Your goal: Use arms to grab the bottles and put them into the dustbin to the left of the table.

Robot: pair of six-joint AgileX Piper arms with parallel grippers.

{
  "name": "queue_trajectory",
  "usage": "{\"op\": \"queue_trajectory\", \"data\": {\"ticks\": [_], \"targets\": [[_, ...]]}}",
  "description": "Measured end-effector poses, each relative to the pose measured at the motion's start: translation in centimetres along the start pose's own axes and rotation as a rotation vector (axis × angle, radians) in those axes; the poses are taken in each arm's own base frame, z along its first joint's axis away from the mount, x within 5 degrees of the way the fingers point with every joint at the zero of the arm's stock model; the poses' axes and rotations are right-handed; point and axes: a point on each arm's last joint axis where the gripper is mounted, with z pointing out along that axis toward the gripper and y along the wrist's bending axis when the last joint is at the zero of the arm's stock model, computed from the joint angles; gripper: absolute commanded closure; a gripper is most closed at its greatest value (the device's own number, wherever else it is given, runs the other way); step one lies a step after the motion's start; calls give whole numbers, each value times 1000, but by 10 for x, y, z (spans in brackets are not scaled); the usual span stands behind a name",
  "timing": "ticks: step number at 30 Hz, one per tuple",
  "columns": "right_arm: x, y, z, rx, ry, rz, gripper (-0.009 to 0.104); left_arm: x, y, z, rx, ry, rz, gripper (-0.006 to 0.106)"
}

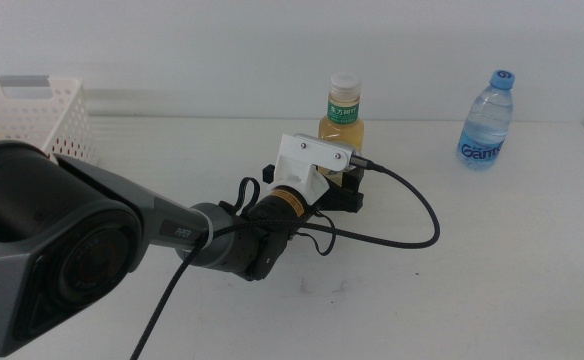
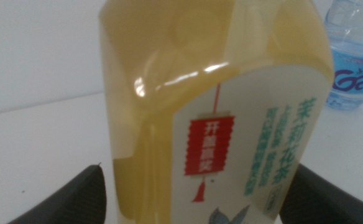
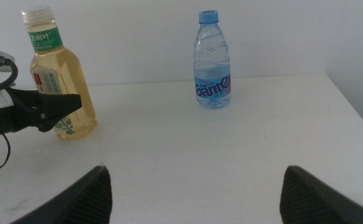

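The yellow tea bottle [image 1: 343, 108] with white cap and green label stands upright mid-table. My left gripper [image 1: 340, 190] reaches it from the left, jaws open, one on each side of its lower body. In the left wrist view the tea bottle [image 2: 200, 93] fills the space between the jaws of the left gripper [image 2: 197, 186]. The right wrist view shows the tea bottle [image 3: 57, 87] with a left jaw in front of it. The clear water bottle [image 1: 487, 120] with its blue cap stands at the far right. My right gripper [image 3: 194, 186] waits open, well short of the water bottle [image 3: 213, 62]. The white dustbin [image 1: 32, 115] sits at the far left.
A black cable [image 1: 412, 225] loops from the left wrist's white bracket [image 1: 312, 158] across the table [image 1: 452, 290] to the right of the arm. The water bottle [image 2: 355, 68] shows behind the tea bottle. The table's right edge runs just past the water bottle.
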Motion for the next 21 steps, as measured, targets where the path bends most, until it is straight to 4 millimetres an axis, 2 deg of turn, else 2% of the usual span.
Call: {"op": "queue_trajectory", "data": {"ticks": [10,21], "targets": [[0,0,0,0,0,0,6,-2,2,2,-59,-26,-21,8],[0,0,0,0,0,0,6,-2,4,26,-72,-43,5,8]]}}
